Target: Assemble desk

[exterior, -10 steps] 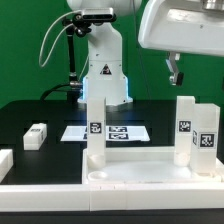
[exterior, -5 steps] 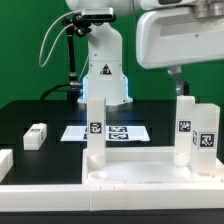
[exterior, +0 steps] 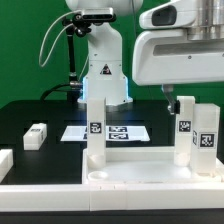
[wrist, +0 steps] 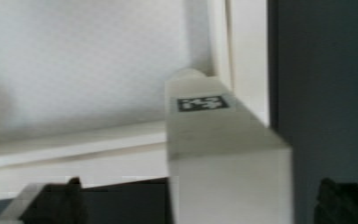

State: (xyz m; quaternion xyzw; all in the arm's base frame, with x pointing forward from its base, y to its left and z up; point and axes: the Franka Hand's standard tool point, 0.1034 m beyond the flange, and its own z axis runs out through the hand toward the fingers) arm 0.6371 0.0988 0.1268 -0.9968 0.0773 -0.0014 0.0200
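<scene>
The desk slab lies at the front with white tagged leg posts standing on it: one on the exterior view's left, two on its right. My gripper hangs just above the right posts. In the wrist view a tagged post stands between my fingertips, with dark gaps on both sides. The gripper is open and touches nothing. The slab's pale surface lies beyond the post.
A loose white leg post lies on the black table at the exterior view's left. The marker board lies behind the slab, before the robot base. A white rail sits at the lower left edge.
My hand has come down from the upper right toward the right-hand posts and now fills more of the exterior view. The jaws stayed open. No part has moved.
</scene>
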